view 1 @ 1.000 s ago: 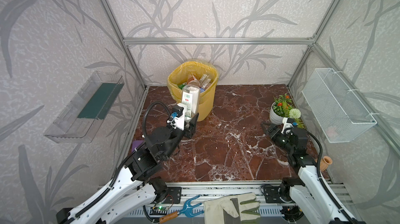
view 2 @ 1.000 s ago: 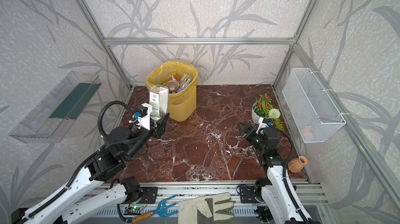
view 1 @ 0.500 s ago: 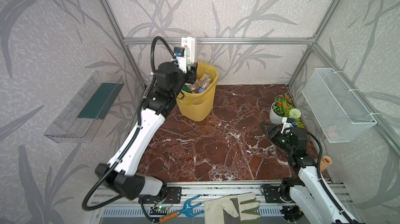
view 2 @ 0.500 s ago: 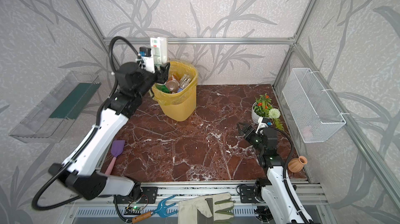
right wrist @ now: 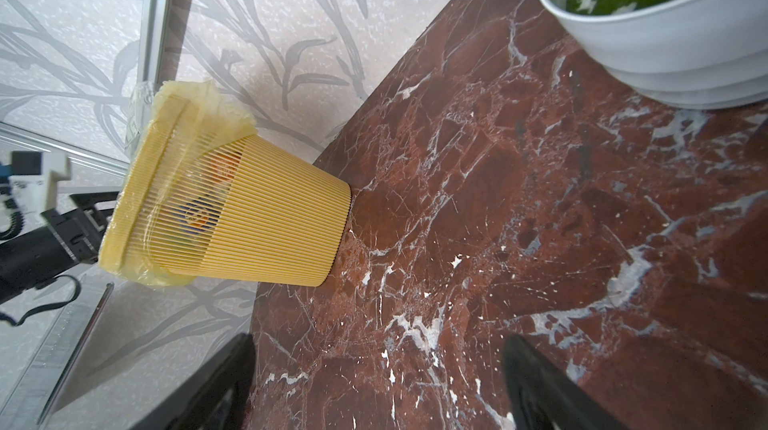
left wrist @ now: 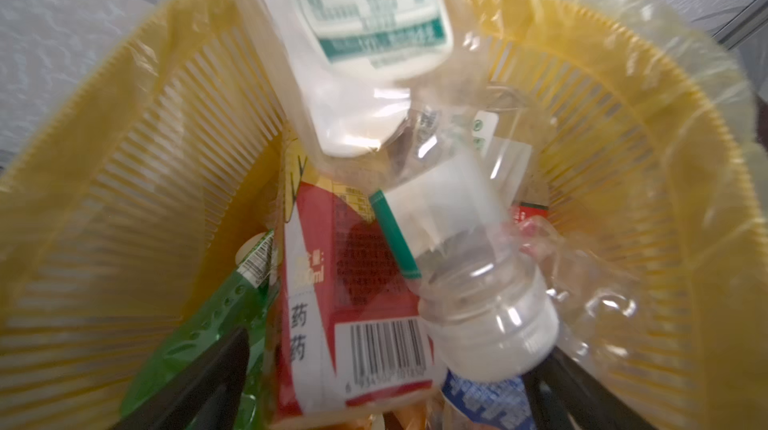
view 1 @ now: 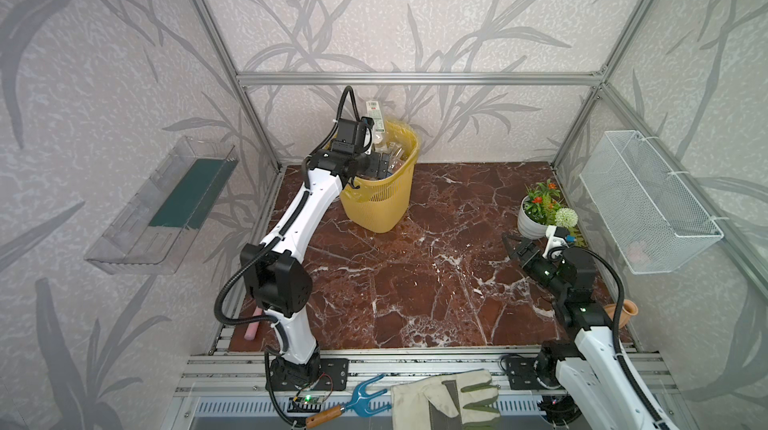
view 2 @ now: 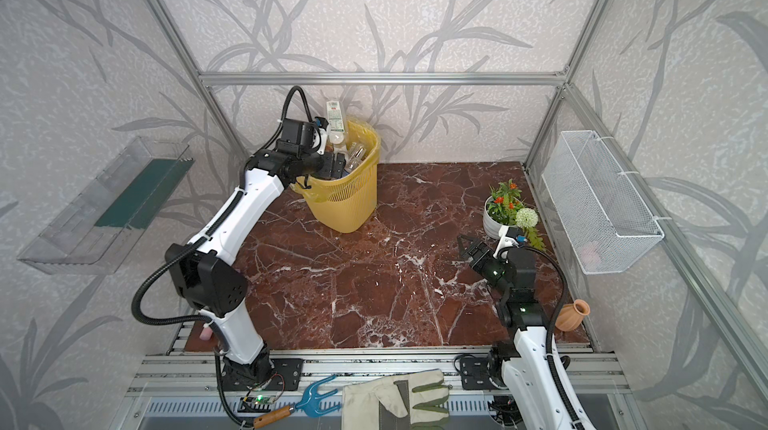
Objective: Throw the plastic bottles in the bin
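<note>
The bin [view 1: 384, 205] stands on the marble floor [view 1: 436, 282], its yellow bag liner [view 1: 409, 143] folded out over the rim. The left arm reaches in over the bin's near-left rim, and the left gripper [view 1: 383, 162] sits in the mouth of the bin. From the left wrist camera its two dark fingers [left wrist: 208, 378] are spread wide, with nothing between them: the pincer is open and empty.

Just past those fingers a white-and-green-labelled bottle [left wrist: 365, 12] hangs cap-down over the bin's contents, clear of both fingers. In both top views it [view 2: 335, 116] stands up above the bin's far rim.

Below it, inside the bin, several plastic bottles lie heaped together: a clear bottle [left wrist: 457, 232] with a white cap on top, a red-labelled bottle [left wrist: 357, 274] under it, and a green bottle [left wrist: 199, 340] against the bin's wall.

The right gripper [view 1: 513, 245] hovers low over the floor, well apart from the bin on its right, beside a potted plant [view 1: 536, 215]. Its fingers [right wrist: 232, 369] are parted and hold nothing.
</note>
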`<state>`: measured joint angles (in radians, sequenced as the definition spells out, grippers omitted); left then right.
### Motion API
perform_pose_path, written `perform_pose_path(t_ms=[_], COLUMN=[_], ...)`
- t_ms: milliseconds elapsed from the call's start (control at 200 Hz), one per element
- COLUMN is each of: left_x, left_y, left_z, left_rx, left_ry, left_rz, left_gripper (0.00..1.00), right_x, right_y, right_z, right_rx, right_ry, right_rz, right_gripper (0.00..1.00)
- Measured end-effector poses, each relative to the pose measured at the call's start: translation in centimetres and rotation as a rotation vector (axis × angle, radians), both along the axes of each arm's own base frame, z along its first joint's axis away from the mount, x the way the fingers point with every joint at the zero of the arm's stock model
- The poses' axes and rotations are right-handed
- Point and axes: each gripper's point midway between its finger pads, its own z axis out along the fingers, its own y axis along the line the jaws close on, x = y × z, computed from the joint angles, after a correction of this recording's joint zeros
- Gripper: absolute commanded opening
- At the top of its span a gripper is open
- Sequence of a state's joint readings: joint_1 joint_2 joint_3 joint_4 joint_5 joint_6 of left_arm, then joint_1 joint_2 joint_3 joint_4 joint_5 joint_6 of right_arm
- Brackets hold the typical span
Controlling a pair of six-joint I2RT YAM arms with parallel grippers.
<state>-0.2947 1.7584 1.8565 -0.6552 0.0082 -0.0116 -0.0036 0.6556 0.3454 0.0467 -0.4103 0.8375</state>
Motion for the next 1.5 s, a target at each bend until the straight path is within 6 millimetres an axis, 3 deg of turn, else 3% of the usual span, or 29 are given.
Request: perform_pose_path(t_ms=[220,310,400,570,735,890,1110,1240,1499], left_x=[-3.9,-5.4,-5.9,-5.5,-5.3,-6.3,-6.9,-8.0,-11.7], left_y=[1.2,1.5,1.5,1.4,1.4,1.7,2.3,3.1,6.0], left_z=[10.4,13.0,14.1,13.5,11.8,9.7,9.6,8.5,6.0], left_rx=[-0.079,-0.106,-0.125,-0.142,-0.162,-0.176,-0.193,-0.209,-0.229], left_ry=[-0.278,-0.346,-0.377,-0.362,-0.327,-0.294,-0.299,-0.296,-0.319], left_rz=[0.001,-0.008,-0.012,-0.002,0.016,0.029,0.062,0.098,0.203], left_gripper=[0.99,0.99,0.99,0.99,0.99,0.99,0.99,0.99,0.99], right_x=[0.2,0.2,0.2,0.2,0.3,0.6,2.1,2.9,3.4], right_y=[0.0,0.0,0.0,0.0,0.0,0.1,1.5,2.8,5.7], right_z=[-0.7,-0.7,-0.7,-0.7,-0.7,-0.7,3.2,5.4,5.6], right_rx=[0.003,0.003,0.003,0.003,0.003,-0.003,-0.064,-0.097,-0.199], right_ry=[0.028,0.029,0.029,0.028,0.029,0.034,-0.032,-0.082,-0.097], right_rz=[-0.001,-0.001,-0.002,-0.002,-0.001,0.007,0.079,0.128,0.231], right_gripper=[0.93,0.93,0.93,0.93,0.93,0.89,0.86,0.85,0.86])
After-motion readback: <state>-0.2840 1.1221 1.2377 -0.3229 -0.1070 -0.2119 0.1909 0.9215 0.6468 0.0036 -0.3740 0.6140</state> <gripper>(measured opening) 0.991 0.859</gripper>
